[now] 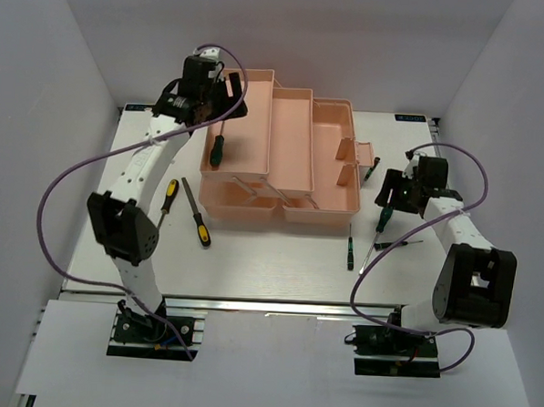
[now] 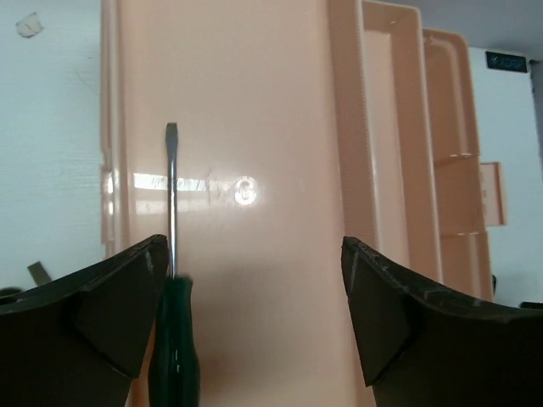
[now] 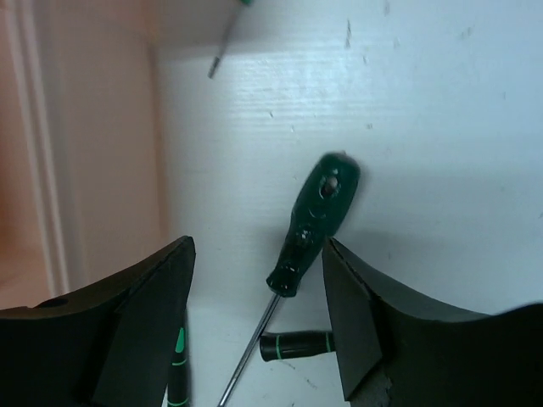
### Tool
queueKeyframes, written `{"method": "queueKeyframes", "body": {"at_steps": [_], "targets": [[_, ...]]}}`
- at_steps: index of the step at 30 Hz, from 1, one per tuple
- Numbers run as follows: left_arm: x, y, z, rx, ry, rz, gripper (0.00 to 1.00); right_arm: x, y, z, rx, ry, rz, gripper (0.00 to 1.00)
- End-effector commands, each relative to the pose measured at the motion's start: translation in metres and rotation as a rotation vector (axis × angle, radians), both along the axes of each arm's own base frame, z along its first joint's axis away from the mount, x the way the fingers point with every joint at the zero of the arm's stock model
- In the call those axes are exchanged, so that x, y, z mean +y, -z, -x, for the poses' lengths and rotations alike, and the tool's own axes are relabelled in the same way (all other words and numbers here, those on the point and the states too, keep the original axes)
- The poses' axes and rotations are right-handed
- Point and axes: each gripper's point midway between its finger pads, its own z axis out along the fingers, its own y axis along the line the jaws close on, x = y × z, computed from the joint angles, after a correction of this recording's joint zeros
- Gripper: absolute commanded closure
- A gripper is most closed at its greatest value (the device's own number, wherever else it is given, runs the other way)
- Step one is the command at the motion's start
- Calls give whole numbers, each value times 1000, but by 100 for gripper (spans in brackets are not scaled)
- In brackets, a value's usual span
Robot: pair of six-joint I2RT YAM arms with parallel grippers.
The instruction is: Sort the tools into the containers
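Left pincer (image 2: 254, 244): jaws wide over toolbox (image 1: 334, 143) left tray, toward far-left corner of surface (image 1: 278, 268); green-handled screwdriver (image 2: 172, 212) lies inside, seemingly delivered. Right pincer (image 3: 257, 246): jaws wide above second green-handled screwdriver (image 3: 312, 225), near right edge. Next, likely: descend, close on handle.

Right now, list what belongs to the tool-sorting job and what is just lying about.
Job: salmon-pink translucent plastic toolbox; green-handled steel screwdriver in its left tray; yellow-and-black-handled screwdriver and file; three thin black-green precision screwdrivers; second green-handled screwdriver.
Lying about: only purple arm cables, white table.
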Motion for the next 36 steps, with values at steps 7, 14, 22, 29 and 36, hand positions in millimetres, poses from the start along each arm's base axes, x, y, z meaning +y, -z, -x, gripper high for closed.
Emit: {"method": "queueKeyframes", "body": {"at_steps": [7, 14, 22, 29, 36], "targets": [[62, -72, 87, -252, -145, 164, 2, -19, 50, -4, 173, 196, 21, 39], [105, -4, 137, -99, -259, 192, 2, -21, 80, -7, 255, 212, 29, 37], [120, 65, 176, 46, -373, 224, 2, -18, 74, -9, 240, 204, 10, 81], [128, 89, 194, 96, -418, 210, 3, -23, 9, -40, 48, 196, -47, 100], [133, 117, 212, 146, -463, 204, 3, -13, -96, -67, -182, 112, -164, 100]]}}
